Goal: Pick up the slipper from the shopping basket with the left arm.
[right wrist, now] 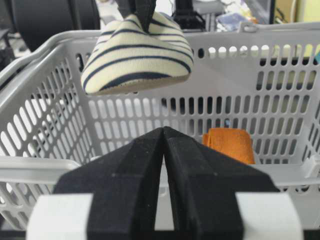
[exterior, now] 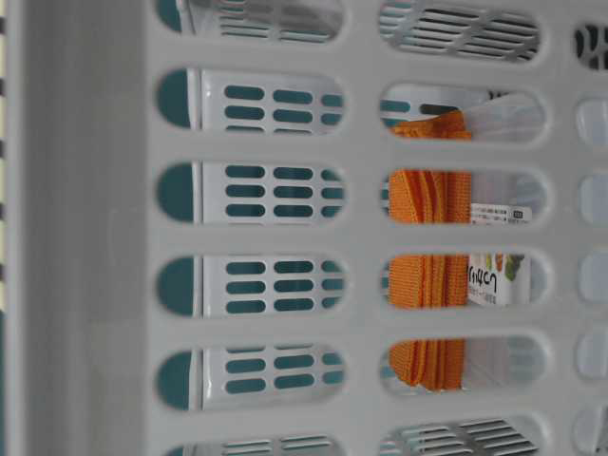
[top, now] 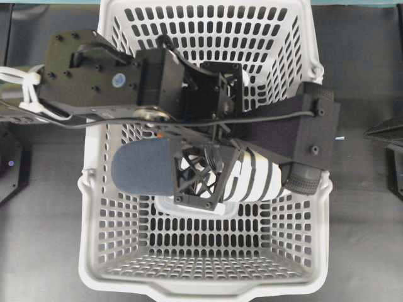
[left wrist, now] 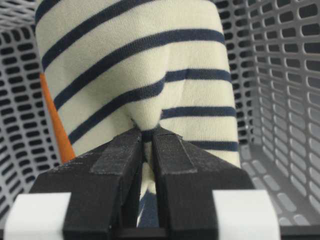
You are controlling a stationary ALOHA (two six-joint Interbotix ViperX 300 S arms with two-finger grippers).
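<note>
We are holding the slipper point(left wrist: 135, 75) in the left gripper point(left wrist: 146, 150), its jaws pressed nearly together on a pinched fold of the striped cream upper. In the right wrist view the slipper point(right wrist: 137, 55) is hanging at about rim height inside the basket point(right wrist: 280, 35), clear of the floor, with its sole facing down. From overhead it is lying across the basket's point(top: 94, 251) width, navy heel point(top: 141, 167) to the left and the striped part point(top: 258, 179) to the right, under the left arm point(top: 88, 75).

We judge the step in hand to be the lift out. To do it well, we are keeping the pinch tight, since only a fold of soft fabric is caught and it could slide free. We are also raising it straight and slowly, so the drooping ends are not catching the rim or the slotted walls.

In the basket we are also seeing a folded orange cloth point(right wrist: 227, 142) against a wall, with a printed label point(exterior: 494, 275) beside it in the table-level view.

The right gripper point(right wrist: 164, 145) is sitting outside the basket with its jaws together, holding nothing.
</note>
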